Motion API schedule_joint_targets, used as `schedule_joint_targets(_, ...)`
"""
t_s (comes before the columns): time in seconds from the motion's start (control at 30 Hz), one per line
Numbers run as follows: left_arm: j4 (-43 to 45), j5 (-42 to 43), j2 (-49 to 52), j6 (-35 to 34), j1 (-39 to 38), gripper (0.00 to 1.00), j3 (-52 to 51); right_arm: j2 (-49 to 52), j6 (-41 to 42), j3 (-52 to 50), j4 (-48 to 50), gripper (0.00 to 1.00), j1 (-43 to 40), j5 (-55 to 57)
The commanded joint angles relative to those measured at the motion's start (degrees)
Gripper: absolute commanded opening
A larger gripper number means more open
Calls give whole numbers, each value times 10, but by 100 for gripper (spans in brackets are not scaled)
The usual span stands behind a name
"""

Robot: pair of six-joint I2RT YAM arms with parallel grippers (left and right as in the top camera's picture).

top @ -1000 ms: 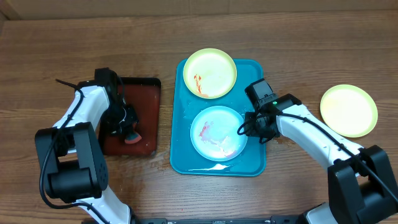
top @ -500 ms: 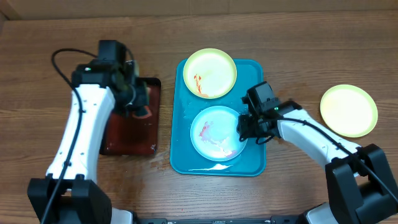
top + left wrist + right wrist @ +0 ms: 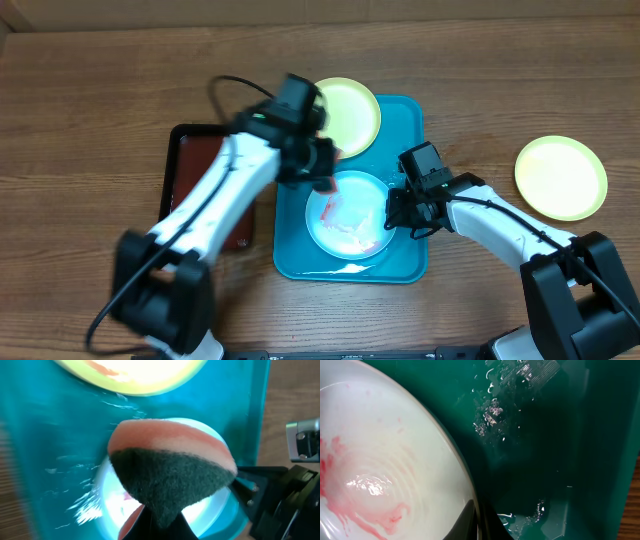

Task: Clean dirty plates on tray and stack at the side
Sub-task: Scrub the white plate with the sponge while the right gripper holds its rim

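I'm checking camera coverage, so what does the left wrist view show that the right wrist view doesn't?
Only left wrist: the sponge pinched in the left claw, and the yellow-green-rimmed plate. Only right wrist: the red sauce smears in plain sight. Both: the light-blue-rimmed plate, the right claw closed on its rim, and the wet turquoise tray.

The overhead camera looks straight down from high above the table (image 3: 100, 100), taking in the whole scene, while the left wrist camera looks down from close above past its sponge (image 3: 170, 475) and the right wrist camera sits nearer still, all three sharing the blue-rimmed plate (image 3: 350, 215) on the turquoise tray (image 3: 410, 265).
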Motion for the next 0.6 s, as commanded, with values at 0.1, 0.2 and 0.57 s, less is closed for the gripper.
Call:
schedule_joint_targets(0.1,47,94,129,-123,-63,4,4,-9,22,-7,0,4,2,30)
schedule_joint_targets(0.2,69,109,167,-126,-67,4,4,-9,21,-7,0,4,2,30)
schedule_joint_targets(0.57,-49,-39,190,-149,-34,4,56,-9,21,-7,-8,4,2,29)
